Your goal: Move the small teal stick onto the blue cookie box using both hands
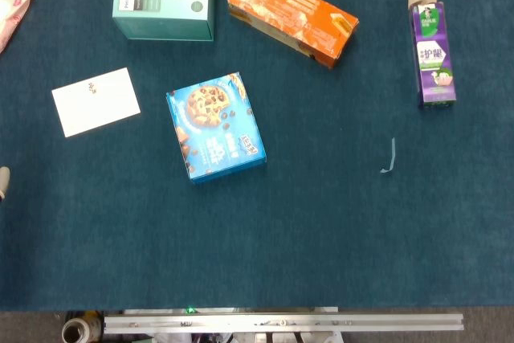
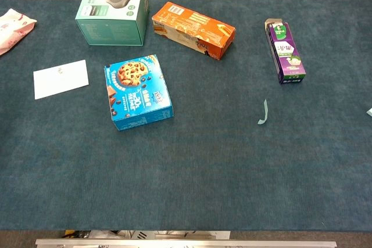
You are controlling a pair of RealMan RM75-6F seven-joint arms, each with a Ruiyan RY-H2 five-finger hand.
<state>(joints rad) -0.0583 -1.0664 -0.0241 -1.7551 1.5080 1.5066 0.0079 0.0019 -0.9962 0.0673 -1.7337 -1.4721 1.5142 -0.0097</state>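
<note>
Nearest us on the worktop [image 2: 192, 172], right of the blue cookie box [image 2: 138, 92], lies the small teal stick [image 2: 263, 112], seemingly light, thin and bendy, best pinched mid-length; neither hand shows, so we cannot tell their state.

Chest view of a counter [image 2: 192, 178] covered in dark blue-green cloth. Left of centre lies a flat blue cardboard cookie box [image 2: 138, 92] printed with chocolate-chip biscuits. A small, thin teal stick [image 2: 263, 112] lies well apart to its right, below a purple carton [image 2: 285, 52] with an opened top flap. At the rear stand a pale green product box [image 2: 111, 13] and a long orange box [image 2: 193, 29]. A white card [image 2: 61, 78] lies at left; a pink-patterned packet [image 2: 14, 28] lies at the left edge.
</note>
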